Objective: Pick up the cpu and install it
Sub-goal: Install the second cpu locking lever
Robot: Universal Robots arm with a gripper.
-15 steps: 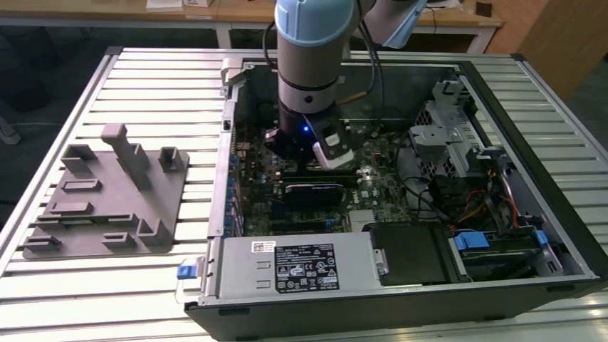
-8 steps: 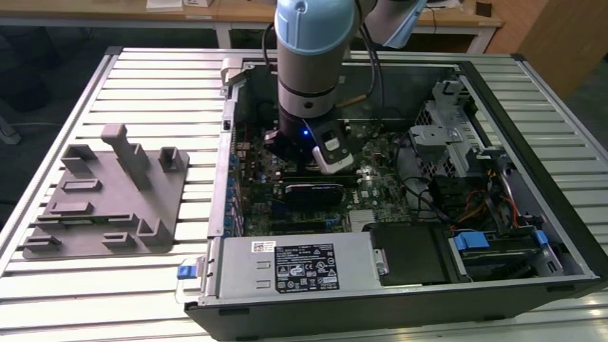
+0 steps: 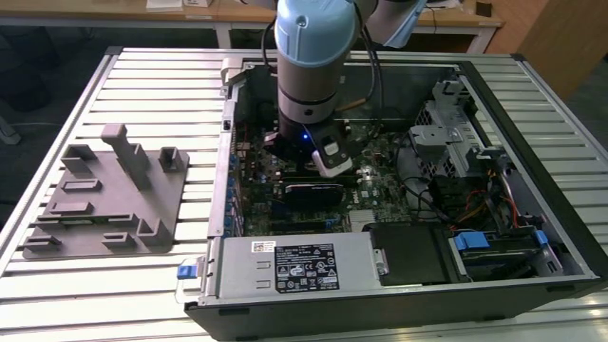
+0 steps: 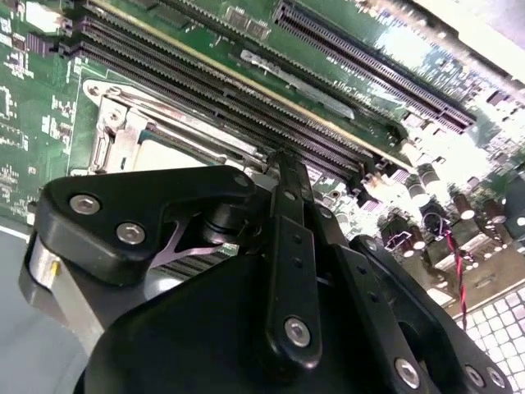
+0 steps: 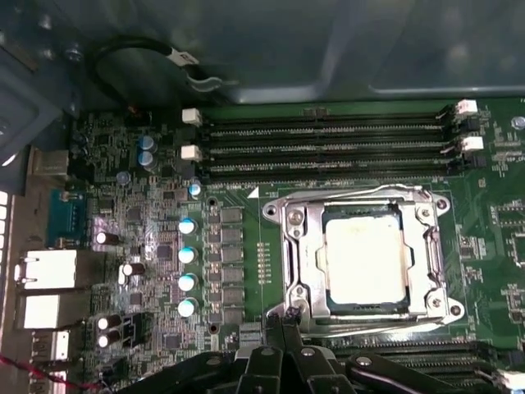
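Exterior view:
- Open PC case on slatted table.
- Arm reaches down inside. Gripper low over motherboard, mid-case.
- Grey fixture block on table at exterior view's left, well apart from case.
- White label on power supply, near edge of case. Print not read.

Second wrist view:
- Gripper close above socket frame.
- Pale strip of cpu visible just beyond the black linkage.
- Long card slots farther off. Board markings too small to read.

First wrist view:
- Cpu lies flat inside socket frame, square to it, silver top up. Faint marking, illegible.
- Memory slots just beyond socket, unfilled.
- Blue-topped capacitors beside it.
- Gripper at frame's near corner. Tips look clenched together, nothing seen between.

Step, by judgement: pick-up done, chip apparently released in socket, install stage. Frame looks unlatched, so seating needs chip flat and square, light force only.
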